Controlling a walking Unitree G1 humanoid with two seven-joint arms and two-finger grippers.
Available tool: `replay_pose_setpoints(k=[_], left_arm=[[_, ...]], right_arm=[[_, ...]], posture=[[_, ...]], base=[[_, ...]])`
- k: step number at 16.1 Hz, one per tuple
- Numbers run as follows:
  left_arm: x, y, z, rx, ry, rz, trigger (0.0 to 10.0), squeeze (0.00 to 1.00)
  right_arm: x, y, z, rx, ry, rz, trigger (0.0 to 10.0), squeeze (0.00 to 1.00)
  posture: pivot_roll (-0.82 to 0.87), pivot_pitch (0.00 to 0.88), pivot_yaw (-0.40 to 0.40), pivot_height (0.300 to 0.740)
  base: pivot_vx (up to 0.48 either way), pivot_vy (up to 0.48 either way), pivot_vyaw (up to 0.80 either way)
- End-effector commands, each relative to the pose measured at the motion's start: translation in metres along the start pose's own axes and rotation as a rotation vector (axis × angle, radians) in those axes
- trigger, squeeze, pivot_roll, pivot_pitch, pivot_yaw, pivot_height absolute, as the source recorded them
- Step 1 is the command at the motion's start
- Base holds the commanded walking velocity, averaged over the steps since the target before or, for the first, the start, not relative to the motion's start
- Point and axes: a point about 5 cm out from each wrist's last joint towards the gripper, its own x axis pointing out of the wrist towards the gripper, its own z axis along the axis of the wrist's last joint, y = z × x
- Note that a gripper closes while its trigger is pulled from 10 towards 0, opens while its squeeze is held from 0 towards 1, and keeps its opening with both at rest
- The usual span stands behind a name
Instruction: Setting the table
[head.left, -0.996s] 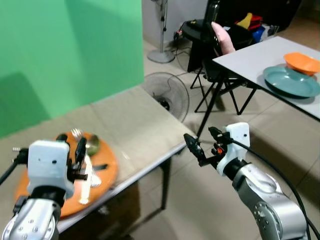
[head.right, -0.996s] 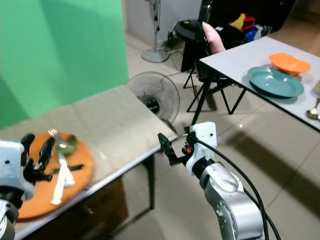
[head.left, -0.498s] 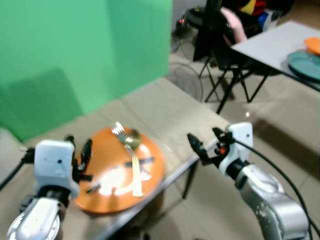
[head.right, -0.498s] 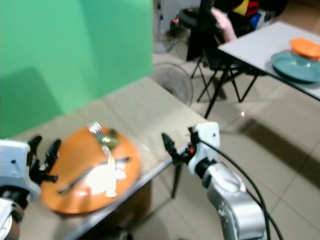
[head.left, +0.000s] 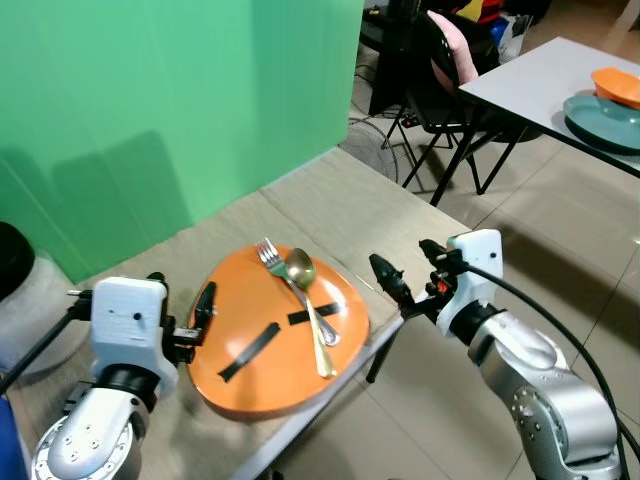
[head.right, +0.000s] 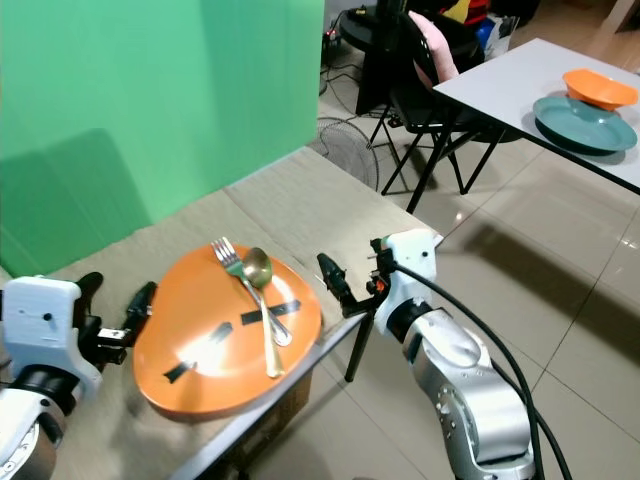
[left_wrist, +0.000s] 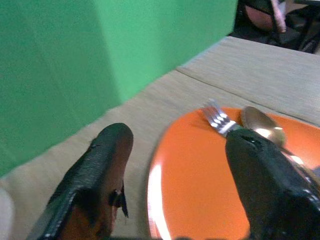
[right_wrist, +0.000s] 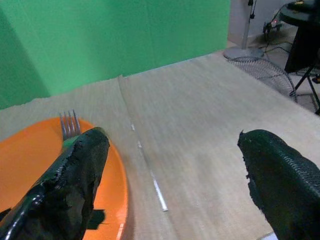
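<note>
An orange plate (head.left: 250, 375) lies on the beige table (head.left: 330, 195) near its front edge. Across it rest a silver fork (head.left: 268, 257) and a gold spoon (head.left: 301, 267), and it bears black tape marks. My left gripper (head.left: 180, 295) hovers open at the plate's left rim, and its wrist view shows the plate (left_wrist: 200, 175) between the fingers (left_wrist: 100, 170). My right gripper (head.left: 409, 268) is open just past the plate's right rim, above the table's front edge. In its wrist view the fork (right_wrist: 70, 125) and plate (right_wrist: 30, 170) lie beside one finger.
A green screen (head.left: 150, 90) backs the table. Across a tiled floor to the right, a grey table (head.left: 520, 80) carries a teal plate (head.left: 605, 110) and an orange bowl (head.left: 615, 84). A black chair (head.left: 440, 70) and a floor fan (head.right: 345, 150) stand between. A dark-topped white object (head.left: 15, 285) sits far left.
The camera has swung, so the orange plate sits in the middle of the picture, no longer behind the left gripper. Both grippers stay open and hold nothing.
</note>
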Motion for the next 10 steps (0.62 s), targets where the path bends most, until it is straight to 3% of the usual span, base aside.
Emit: replay_pose_setpoints(k=[1, 5, 8, 9, 10], left_arm=[[0.0009, -0.0025, -0.0012, 0.000, 0.015, -0.014, 10.0, 1.00], [0.0037, 0.0000, 0.0014, 0.026, -0.003, 0.048, 10.0, 1.00], [0.0073, 0.0022, 0.0054, 0.025, -0.024, 0.089, 10.0, 1.00], [0.0078, 0.0019, 0.0055, 0.022, -0.024, 0.088, 10.0, 1.00], [0.0077, 0.0011, 0.0052, 0.010, -0.027, 0.086, 10.0, 0.99]], right_arm=[[0.0008, -0.0032, 0.0026, 0.009, 0.000, 0.011, 10.0, 1.00], [0.0004, -0.0034, 0.0017, 0.002, 0.009, 0.016, 10.0, 1.00], [0.0002, -0.0034, 0.0004, -0.003, 0.019, 0.010, 10.0, 1.00], [0.0002, -0.0038, 0.0005, -0.007, 0.021, 0.009, 10.0, 0.00], [0.0000, -0.0044, 0.0003, -0.010, 0.024, 0.008, 10.0, 0.00]], posture=[[0.06, 0.056, -0.030, 0.740], [0.06, 0.055, -0.029, 0.740], [0.05, 0.057, -0.030, 0.740], [0.05, 0.056, -0.030, 0.740], [0.05, 0.055, -0.031, 0.740]], base=[[0.000, 0.000, 0.00], [0.000, 0.000, 0.00], [0.000, -0.480, 0.00], [0.000, -0.480, 0.00], [0.000, -0.454, 0.00]])
